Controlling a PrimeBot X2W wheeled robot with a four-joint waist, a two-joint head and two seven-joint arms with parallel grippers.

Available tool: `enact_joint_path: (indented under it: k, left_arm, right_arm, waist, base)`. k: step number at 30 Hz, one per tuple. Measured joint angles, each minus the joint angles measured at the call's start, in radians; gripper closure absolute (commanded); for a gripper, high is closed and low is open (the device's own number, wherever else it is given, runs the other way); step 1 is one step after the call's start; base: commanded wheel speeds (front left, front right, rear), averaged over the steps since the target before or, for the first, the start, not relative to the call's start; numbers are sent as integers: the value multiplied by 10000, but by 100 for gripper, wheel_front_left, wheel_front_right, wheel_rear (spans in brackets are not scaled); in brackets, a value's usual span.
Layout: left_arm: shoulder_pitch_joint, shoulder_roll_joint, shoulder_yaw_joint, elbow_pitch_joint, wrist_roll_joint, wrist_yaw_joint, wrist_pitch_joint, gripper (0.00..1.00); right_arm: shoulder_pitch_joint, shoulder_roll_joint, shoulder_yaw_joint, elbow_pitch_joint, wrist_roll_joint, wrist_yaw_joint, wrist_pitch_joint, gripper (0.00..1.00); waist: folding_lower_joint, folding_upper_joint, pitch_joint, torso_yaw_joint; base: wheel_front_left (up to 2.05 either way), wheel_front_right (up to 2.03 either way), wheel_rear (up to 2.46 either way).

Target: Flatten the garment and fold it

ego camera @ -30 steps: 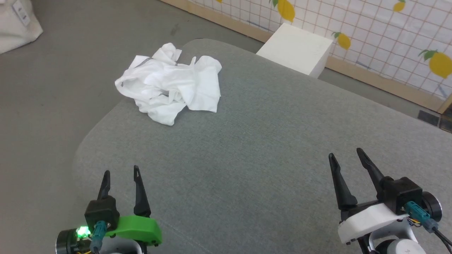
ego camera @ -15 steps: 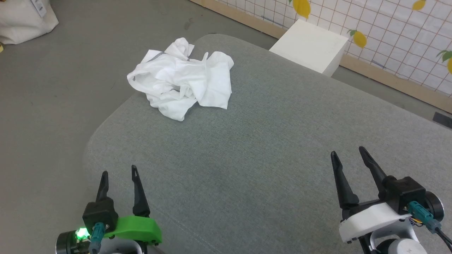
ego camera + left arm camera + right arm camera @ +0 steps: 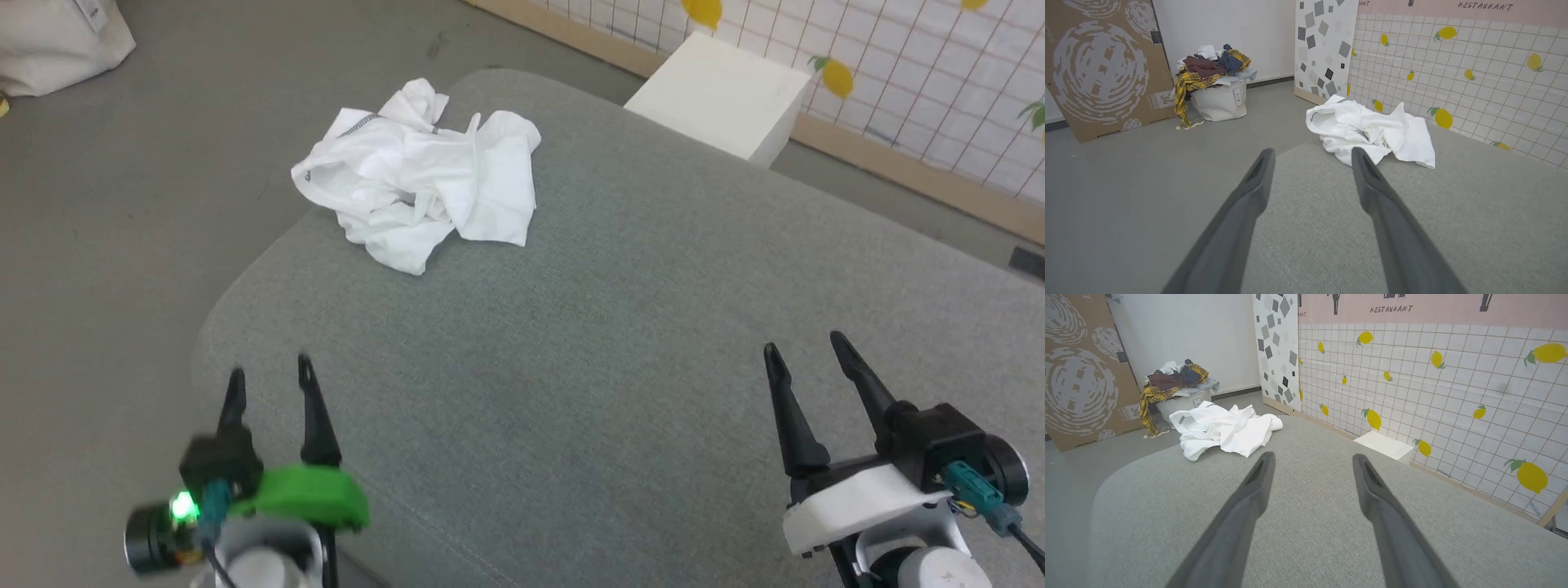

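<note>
Crumpled garment (image 3: 416,175) lay upper left.
Likely light, limp: pinch an outer edge; left end effector (image 3: 269,366) and right end effector (image 3: 803,341) gaped empty.

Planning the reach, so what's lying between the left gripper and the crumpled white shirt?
Nothing: in the head view, only bare grey upholstered surface stretches from the left gripper to the shirt.

garment (image 3: 420,175): white | table (image 3: 620,327): grey | wall (image 3: 1433,375): lemon-print grid
</note>
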Motion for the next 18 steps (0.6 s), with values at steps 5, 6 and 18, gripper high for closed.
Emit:
enact_joint_path:
  k: [5, 6, 18]
  left_arm:
    - [-1813, 61, 140, 821, -535, -464, 418, 0]
    - [-2267, 75, 205, 1043, -617, -546, 522, 0]
    - [-6543, 1279, 1308, 2936, -1779, -918, 2801, 0]
  right_arm:
    - [-410, -190, 182, -407, -132, 0, 272, 0]
    - [-534, -305, 224, -531, -132, 0, 337, 0]
    - [-2089, -1484, 575, -1294, 293, 0, 541, 0]
  waist:
    - [1, 0, 516, -147]
    - [1, 0, 669, -196]
    - [3, 0, 3109, -1332]
  base:
    - [0, 0, 0]
    - [0, 0, 0]
    - [0, 0, 0]
